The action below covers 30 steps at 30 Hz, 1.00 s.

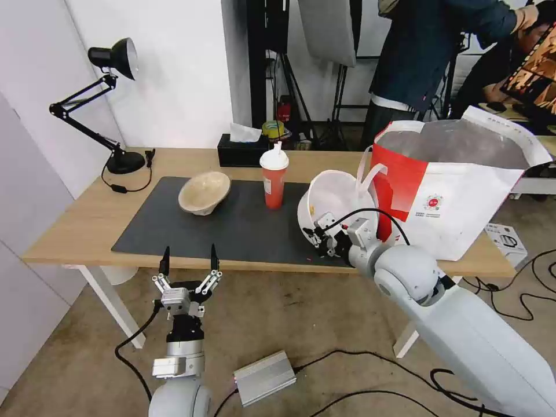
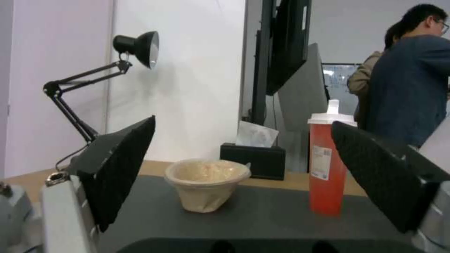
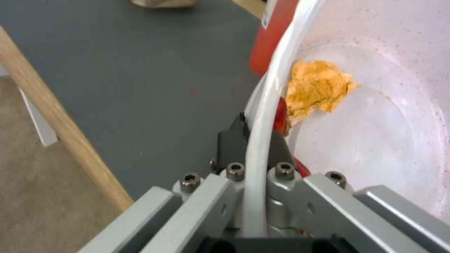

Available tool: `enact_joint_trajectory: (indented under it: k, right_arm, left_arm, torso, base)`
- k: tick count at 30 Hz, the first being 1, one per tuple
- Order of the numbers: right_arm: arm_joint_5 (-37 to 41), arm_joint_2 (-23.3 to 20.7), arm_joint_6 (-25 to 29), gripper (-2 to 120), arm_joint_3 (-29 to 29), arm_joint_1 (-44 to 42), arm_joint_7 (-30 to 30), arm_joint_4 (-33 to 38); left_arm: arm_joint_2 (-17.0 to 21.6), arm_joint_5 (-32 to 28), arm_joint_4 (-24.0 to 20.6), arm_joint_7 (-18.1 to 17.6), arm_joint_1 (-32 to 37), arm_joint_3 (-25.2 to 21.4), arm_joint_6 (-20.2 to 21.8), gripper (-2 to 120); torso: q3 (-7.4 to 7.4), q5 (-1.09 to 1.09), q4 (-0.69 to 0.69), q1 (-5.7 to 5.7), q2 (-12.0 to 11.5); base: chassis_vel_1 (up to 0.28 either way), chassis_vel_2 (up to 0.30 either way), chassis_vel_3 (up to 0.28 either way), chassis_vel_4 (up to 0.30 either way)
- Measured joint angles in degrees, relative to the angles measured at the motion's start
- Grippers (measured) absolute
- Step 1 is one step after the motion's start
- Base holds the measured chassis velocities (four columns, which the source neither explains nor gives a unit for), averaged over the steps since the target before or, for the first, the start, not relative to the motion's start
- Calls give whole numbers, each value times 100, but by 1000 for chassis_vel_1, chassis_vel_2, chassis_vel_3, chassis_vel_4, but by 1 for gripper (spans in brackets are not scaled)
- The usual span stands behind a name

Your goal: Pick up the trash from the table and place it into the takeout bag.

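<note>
white crayfish bowl (image 1: pixel 336 200) is tipped up off the mat, right gripper (image 1: pixel 319 234) pinching its rim, takeout bag (image 1: pixel 457 179) at its 3 o'clock. next: lift over the bag's edge. left gripper (image 1: pixel 189 267) idles wide open.

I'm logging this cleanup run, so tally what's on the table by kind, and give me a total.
Bowls: 2, the white bowl clamped in the right gripper and the beige pulp bowl
Drink cups: 1, the red cup
Takeout bags: 1
Tissue boxes: 1
Desk lamps: 1
Total: 6
</note>
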Motion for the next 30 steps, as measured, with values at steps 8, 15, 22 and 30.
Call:
enact_joint_trajectory:
  k: [8,15,22,30]
  right_arm:
    - [-3,-56,145,0,29,-5,-177,219]
    - [-4,-73,247,0,35,37,-404,333]
    - [4,-94,448,0,35,112,-720,374]
    - [36,-101,706,0,36,207,-946,394]
  left_arm:
    - [-1,4,-17,0,7,2,-2,100]
    - [-1,5,-23,-1,13,-2,-5,100]
    - [-2,5,-25,-2,12,3,-5,100]
    - [-2,5,-17,-4,1,9,-5,100]
  torso:
    - [-1,0,0,0,0]
    - [0,0,0,0,0]
    - [0,0,0,0,0]
    - [0,0,0,0,0]
  base:
    - [0,0,0,0]
    - [0,0,0,0]
    - [0,0,0,0]
    - [0,0,0,0]
